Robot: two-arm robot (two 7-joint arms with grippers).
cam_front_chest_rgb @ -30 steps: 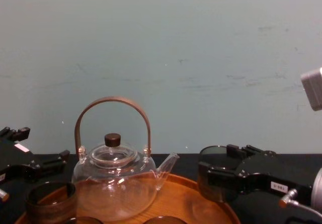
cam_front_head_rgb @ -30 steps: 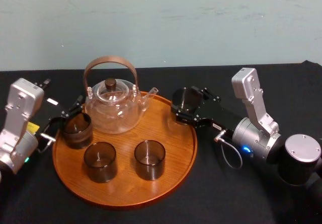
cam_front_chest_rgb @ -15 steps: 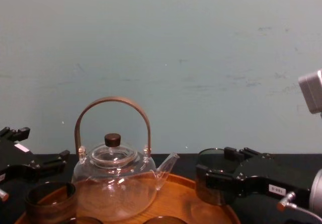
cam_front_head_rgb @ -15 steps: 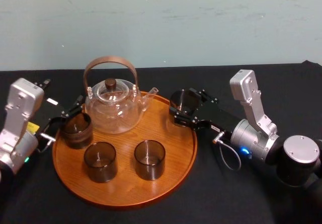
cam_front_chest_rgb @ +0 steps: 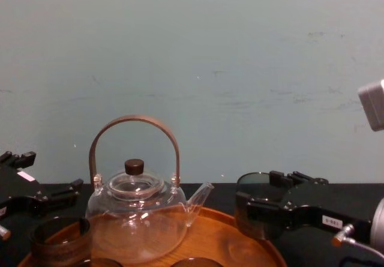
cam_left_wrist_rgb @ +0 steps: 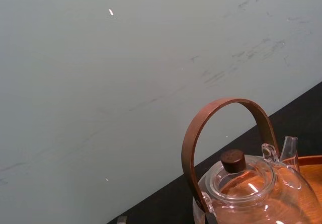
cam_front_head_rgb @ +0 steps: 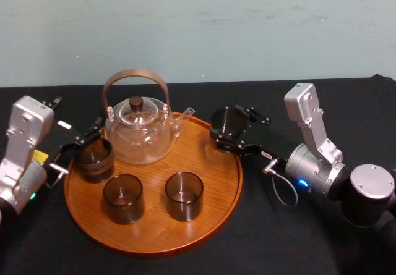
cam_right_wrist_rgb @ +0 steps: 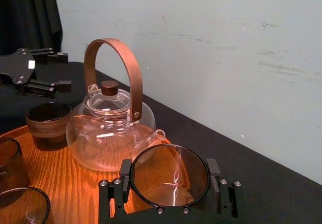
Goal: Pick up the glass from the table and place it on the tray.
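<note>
My right gripper [cam_front_head_rgb: 230, 128] is shut on a dark smoky glass [cam_front_head_rgb: 230, 122], one finger on each side of it, as the right wrist view shows [cam_right_wrist_rgb: 170, 176]. The glass hangs upright at the far right rim of the round wooden tray [cam_front_head_rgb: 213, 170], partly over the black table [cam_front_head_rgb: 278, 238]. In the chest view the glass [cam_front_chest_rgb: 255, 201] sits in the black fingers just right of the teapot's spout. My left gripper [cam_front_head_rgb: 83, 138] stands open at the tray's left side, just behind another dark glass [cam_front_head_rgb: 94, 157], with nothing between its fingers.
A clear glass teapot [cam_front_head_rgb: 137, 130] with a brown arched handle stands at the back of the tray. Two more dark glasses [cam_front_head_rgb: 122, 198] [cam_front_head_rgb: 184, 194] stand near the tray's front. Bare wood lies between the teapot and the held glass.
The right gripper with the glass shifted slightly left toward the teapot, then came back to where it was a second ago. The left arm has not moved.
</note>
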